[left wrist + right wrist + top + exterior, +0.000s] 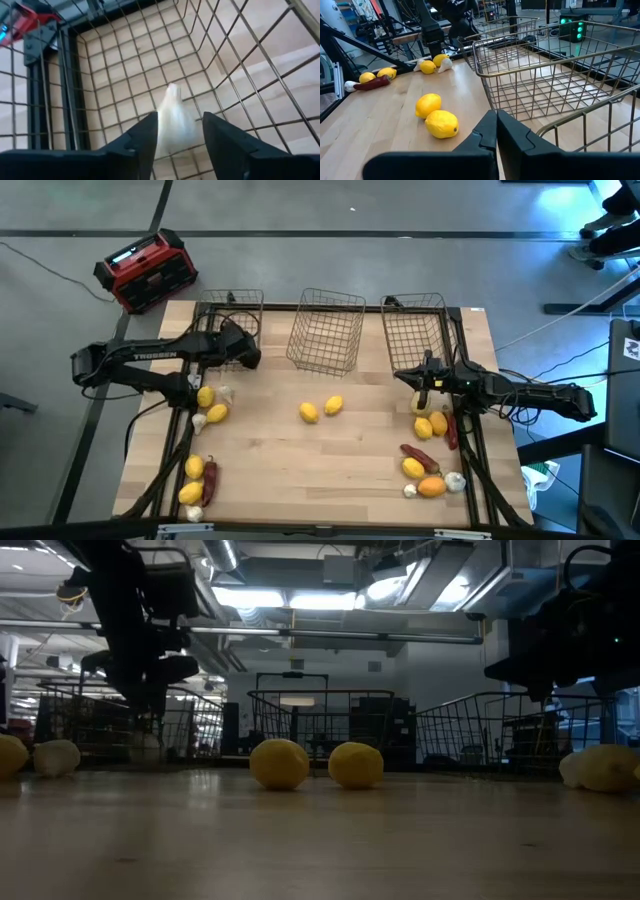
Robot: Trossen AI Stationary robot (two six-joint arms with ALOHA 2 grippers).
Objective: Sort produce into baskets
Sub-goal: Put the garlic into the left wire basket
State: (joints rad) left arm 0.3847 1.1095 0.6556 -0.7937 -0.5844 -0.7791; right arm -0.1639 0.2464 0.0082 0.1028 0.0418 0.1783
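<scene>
Three wire baskets stand along the table's far edge: left [232, 315], middle [327, 330], right [415, 330]. My left gripper [180, 135] hangs over the left basket, pointing down into it with its fingers apart. A white bulb [174, 122] shows as a blur between them, above the basket floor [125, 75]. My right gripper [496, 131] waits shut beside the right basket's near end. Two lemons [320, 409] lie mid-table. More lemons, white bulbs and dark red pieces lie at the left [208, 408], near left [198, 478] and right [430, 450]. My left gripper points down into the left basket from above. The white bulb [176, 131] sits in the gap between the two fingers. It is blurred, and I cannot tell whether either finger touches it.
A red-and-black box [147, 270] sits on the floor beyond the table's far left corner. Dark frame rails run along both table sides. The wood between the mid-table lemons and the near edge lies bare.
</scene>
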